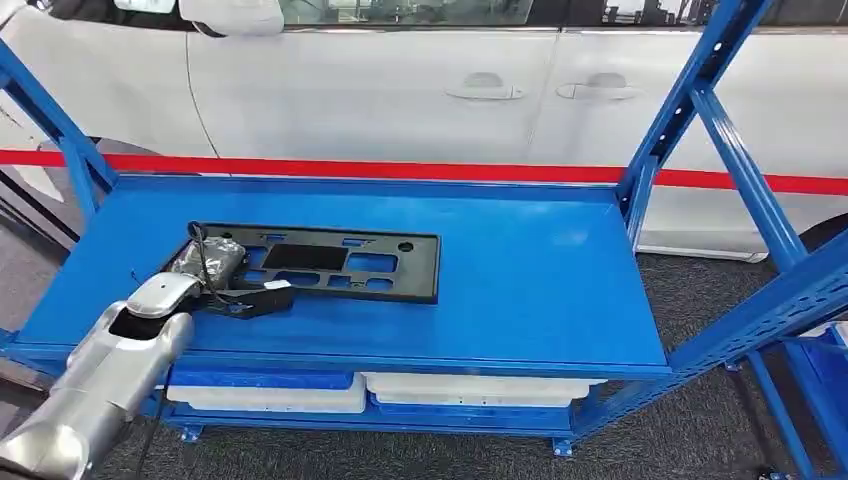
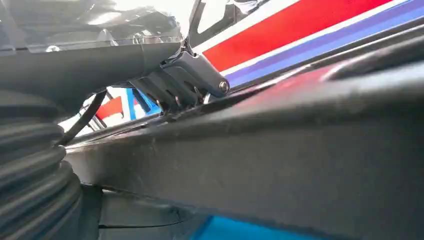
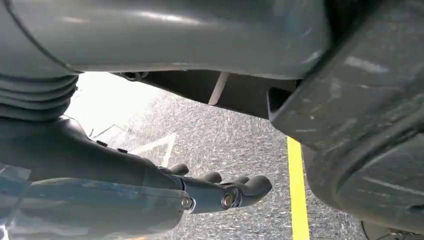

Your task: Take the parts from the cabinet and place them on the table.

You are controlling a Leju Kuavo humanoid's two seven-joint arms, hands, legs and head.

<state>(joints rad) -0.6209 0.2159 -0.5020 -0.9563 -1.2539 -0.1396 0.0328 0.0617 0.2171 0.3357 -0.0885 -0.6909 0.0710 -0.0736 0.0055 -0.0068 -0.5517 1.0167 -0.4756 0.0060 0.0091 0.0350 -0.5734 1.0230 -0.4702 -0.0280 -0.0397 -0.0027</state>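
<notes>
Resting on the blue shelf (image 1: 520, 270), the black part (image 1: 330, 262) is gripped at its left end by the left hand (image 1: 205, 262); the right hand (image 3: 220, 192) is held empty, fingers loosely apart.

A white car (image 1: 400, 90) with a red stripe stands just behind the blue metal rack (image 1: 720, 150), grey speckled carpet (image 1: 700, 420) underfoot and white trays (image 1: 480, 388) on the lower shelf.

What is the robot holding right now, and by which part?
The left hand grips the flat black plastic panel at its left end; the right hand holds nothing.
</notes>
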